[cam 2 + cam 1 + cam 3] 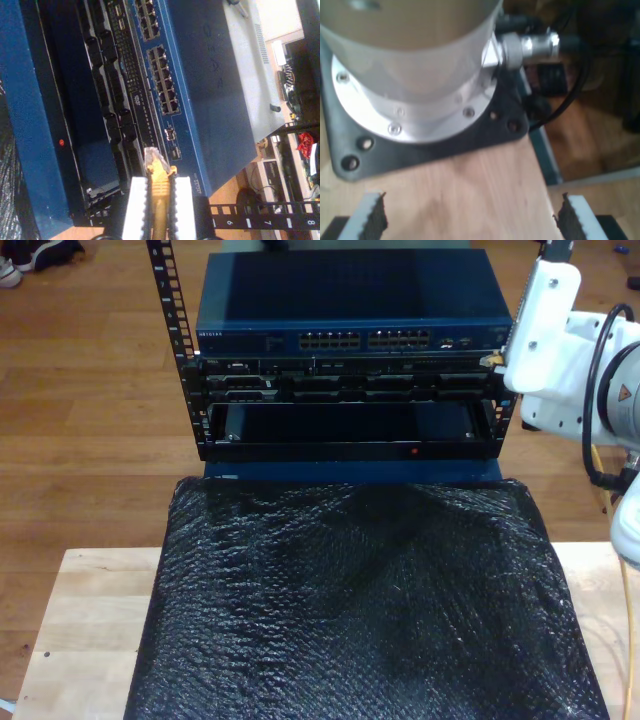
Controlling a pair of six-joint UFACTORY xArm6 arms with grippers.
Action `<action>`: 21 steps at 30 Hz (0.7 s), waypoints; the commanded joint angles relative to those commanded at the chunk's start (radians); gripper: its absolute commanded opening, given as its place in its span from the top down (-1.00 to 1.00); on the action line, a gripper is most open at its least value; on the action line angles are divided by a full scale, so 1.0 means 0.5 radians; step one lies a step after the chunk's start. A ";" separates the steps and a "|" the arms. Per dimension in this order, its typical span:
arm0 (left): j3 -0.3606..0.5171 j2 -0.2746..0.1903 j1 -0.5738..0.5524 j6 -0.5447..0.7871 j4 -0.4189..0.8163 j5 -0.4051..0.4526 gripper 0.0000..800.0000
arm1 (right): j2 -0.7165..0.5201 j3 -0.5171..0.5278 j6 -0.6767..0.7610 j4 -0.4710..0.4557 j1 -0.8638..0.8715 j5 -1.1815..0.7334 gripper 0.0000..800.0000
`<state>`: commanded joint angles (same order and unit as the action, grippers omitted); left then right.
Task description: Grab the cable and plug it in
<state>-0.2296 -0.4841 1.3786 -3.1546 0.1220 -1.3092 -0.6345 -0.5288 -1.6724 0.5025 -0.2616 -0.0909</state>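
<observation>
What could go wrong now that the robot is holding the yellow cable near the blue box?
The plug sticks out past my second hand and looks slightly tilted, so it might catch on a port's edge instead of sliding in. The ports on the blue switch sit tightly packed, so it could enter the wrong one. The cable hanging behind could snag on the arm.

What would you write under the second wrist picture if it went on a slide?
My second gripper holds the orange-yellow cable, its clear plug just short of the blue network switch.
</observation>
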 joint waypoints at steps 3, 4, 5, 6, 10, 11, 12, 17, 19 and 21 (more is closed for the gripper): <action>0.009 0.000 0.018 0.031 0.000 0.031 -1.00 | 0.003 0.006 0.003 0.000 0.000 0.025 1.00; 0.009 0.000 0.018 0.037 0.003 0.037 -1.00 | 0.003 0.006 0.000 0.000 0.000 0.031 1.00; 0.012 0.000 0.018 0.049 0.000 0.040 -1.00 | 0.000 0.003 0.000 0.000 0.000 0.046 1.00; 0.015 0.000 0.021 0.061 -0.003 0.049 -1.00 | 0.003 0.006 0.000 0.000 0.000 0.064 1.00; 0.074 0.000 0.031 0.086 -0.089 0.147 -1.00 | 0.009 0.043 -0.006 -0.003 -0.012 0.172 1.00; 0.095 0.003 0.040 0.092 -0.126 0.193 -1.00 | 0.018 0.049 -0.006 -0.009 -0.012 0.193 1.00; 0.117 0.006 0.040 0.095 -0.157 0.249 -1.00 | 0.028 0.049 -0.006 -0.021 -0.018 0.209 1.00; 0.212 0.012 0.064 0.101 -0.203 0.463 -1.00 | 0.049 0.132 -0.006 -0.043 -0.058 0.313 1.00; 0.212 0.012 0.068 0.101 -0.203 0.463 -1.00 | 0.052 0.187 -0.009 -0.055 -0.058 0.374 1.00; 0.215 0.012 0.068 0.101 -0.203 0.463 -1.00 | 0.052 0.242 -0.012 -0.098 -0.058 0.445 1.00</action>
<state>-0.1222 -0.4780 1.4124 -3.1040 0.0207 -1.0775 -0.6084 -0.4076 -1.6786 0.4534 -0.2908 0.1316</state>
